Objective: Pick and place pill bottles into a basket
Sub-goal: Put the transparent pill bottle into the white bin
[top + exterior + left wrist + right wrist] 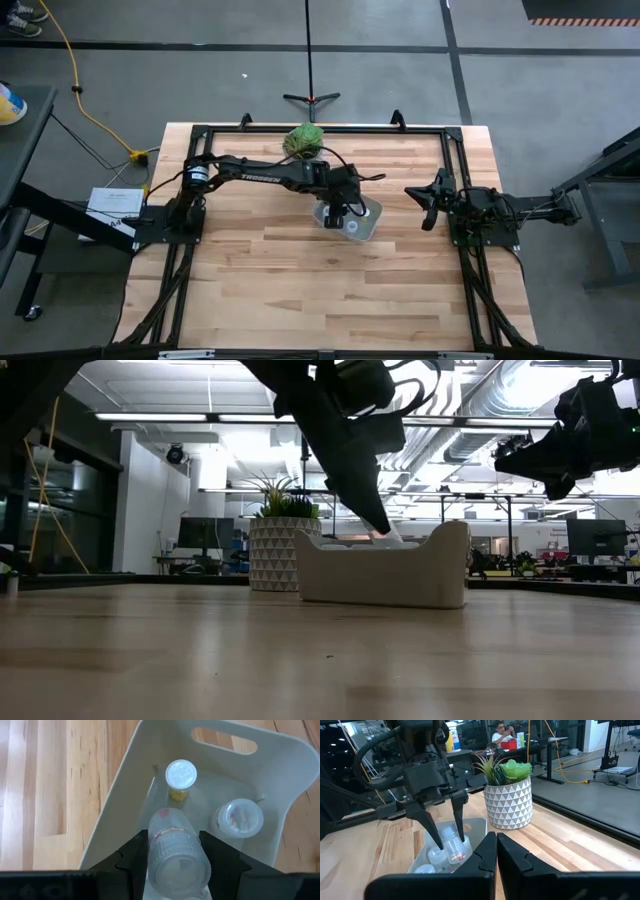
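The left gripper point(175, 865) is clamped on a pill bottle point(176, 851), upright, held directly above the basket point(287, 780) (three bottles already inside). Release is judged straight down. The right gripper point(496, 851) waits with fingers together, empty, well apart.

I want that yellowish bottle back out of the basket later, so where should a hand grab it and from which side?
Take the yellowish bottle by its round cap, coming straight down from above. It stands upright near a corner of the basket, whose walls block a sideways approach, and the cap faces up. The left hand now holds another bottle just beside it, so wait until it clears.
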Tool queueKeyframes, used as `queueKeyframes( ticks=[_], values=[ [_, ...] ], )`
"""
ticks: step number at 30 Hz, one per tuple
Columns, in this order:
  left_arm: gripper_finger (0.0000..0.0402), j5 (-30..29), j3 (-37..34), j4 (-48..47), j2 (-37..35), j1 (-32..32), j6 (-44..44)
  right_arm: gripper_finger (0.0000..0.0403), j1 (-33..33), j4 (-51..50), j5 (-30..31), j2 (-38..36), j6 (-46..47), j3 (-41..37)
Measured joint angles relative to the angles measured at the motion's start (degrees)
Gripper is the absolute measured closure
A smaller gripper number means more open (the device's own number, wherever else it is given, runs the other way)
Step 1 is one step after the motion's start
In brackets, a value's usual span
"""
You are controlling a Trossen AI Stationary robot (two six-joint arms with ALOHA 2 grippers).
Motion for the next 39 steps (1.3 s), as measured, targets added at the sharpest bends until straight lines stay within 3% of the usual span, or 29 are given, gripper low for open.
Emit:
queueKeyframes(
  ticks=[39],
  values=[
    [0.0206, 1.7, 0.0, 0.2, 3.5, 0.0, 1.8, 0.0399, 0.0, 0.0, 0.0, 0.0, 0.0, 0.0]
  ],
)
